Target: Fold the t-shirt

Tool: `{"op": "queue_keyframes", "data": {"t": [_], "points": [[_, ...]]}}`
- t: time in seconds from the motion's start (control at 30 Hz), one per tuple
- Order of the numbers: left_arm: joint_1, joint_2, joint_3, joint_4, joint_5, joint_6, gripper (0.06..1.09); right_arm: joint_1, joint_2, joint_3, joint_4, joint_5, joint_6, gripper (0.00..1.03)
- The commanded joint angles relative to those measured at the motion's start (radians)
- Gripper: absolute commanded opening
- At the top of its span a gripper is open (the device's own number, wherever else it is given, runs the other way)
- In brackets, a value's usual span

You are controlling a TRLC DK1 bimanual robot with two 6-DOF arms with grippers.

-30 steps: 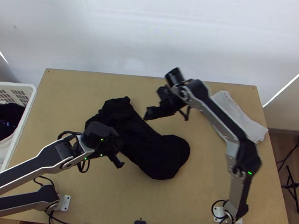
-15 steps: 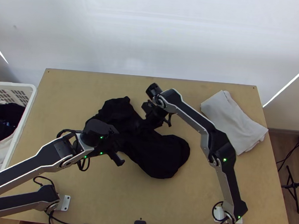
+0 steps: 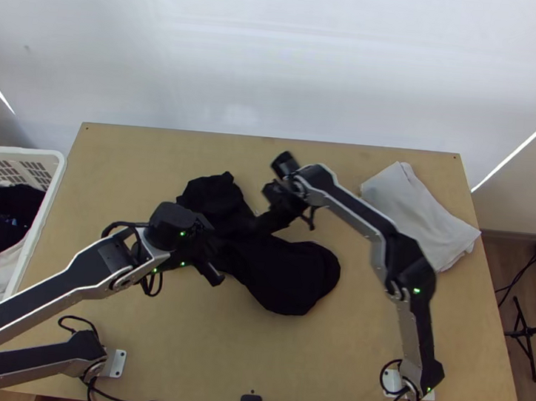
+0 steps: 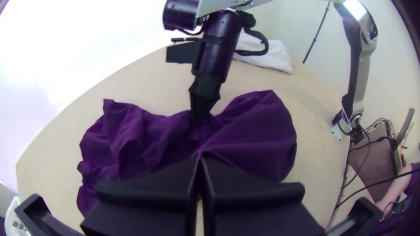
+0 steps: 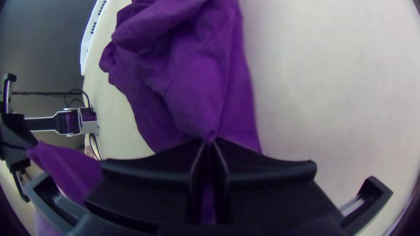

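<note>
Top view: blk tee bunched, rounded end; L tool & R tool both pinching fabric.

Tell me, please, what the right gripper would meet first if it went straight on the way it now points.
The right gripper would press into the dark t-shirt, which it pinches; the wooden tabletop probably comes next, though the gap beneath is hard to judge.
</note>
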State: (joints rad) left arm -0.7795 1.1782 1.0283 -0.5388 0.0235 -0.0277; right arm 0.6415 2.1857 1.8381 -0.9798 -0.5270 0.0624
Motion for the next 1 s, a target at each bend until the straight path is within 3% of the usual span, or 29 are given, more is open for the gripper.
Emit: {"op": "queue_keyframes", "data": {"t": [0.0, 0.2, 0.33, 0.37, 0.47, 0.5, 0.87, 0.97], "points": [[0.025, 0.014, 0.013, 0.008, 0.003, 0.014, 0.09, -0.128, -0.211, -0.226, 0.027, 0.009, 0.004, 0.03], [0.042, 0.020, 0.015, 0.033, 0.004, 0.017, 0.09, -0.166, -0.460, -0.556, 0.075, 0.012, 0.002, 0.03], [0.060, 0.029, 0.024, 0.037, 0.004, 0.032, 0.09, -0.192, -0.558, -0.665, 0.086, 0.013, 0.024, 0.03], [0.062, 0.031, 0.027, 0.037, 0.004, 0.034, 0.09, -0.195, -0.573, -0.671, 0.092, 0.025, 0.039, 0.11], [0.066, 0.034, 0.030, 0.037, 0.004, 0.041, 0.09, -0.189, -0.590, -0.631, 0.107, 0.090, 0.066, 0.72], [0.066, 0.035, 0.030, 0.037, 0.004, 0.043, 0.09, -0.183, -0.578, -0.597, 0.115, 0.124, 0.068, 0.77], [0.063, 0.038, 0.038, 0.037, 0.004, 0.038, 0.09, -0.221, -0.107, 0.047, 0.122, 0.153, 0.169, 0.77], [0.063, 0.037, 0.039, 0.036, 0.004, 0.035, 0.09, -0.218, 0.023, 0.185, 0.070, 0.151, 0.177, 0.67]]}}
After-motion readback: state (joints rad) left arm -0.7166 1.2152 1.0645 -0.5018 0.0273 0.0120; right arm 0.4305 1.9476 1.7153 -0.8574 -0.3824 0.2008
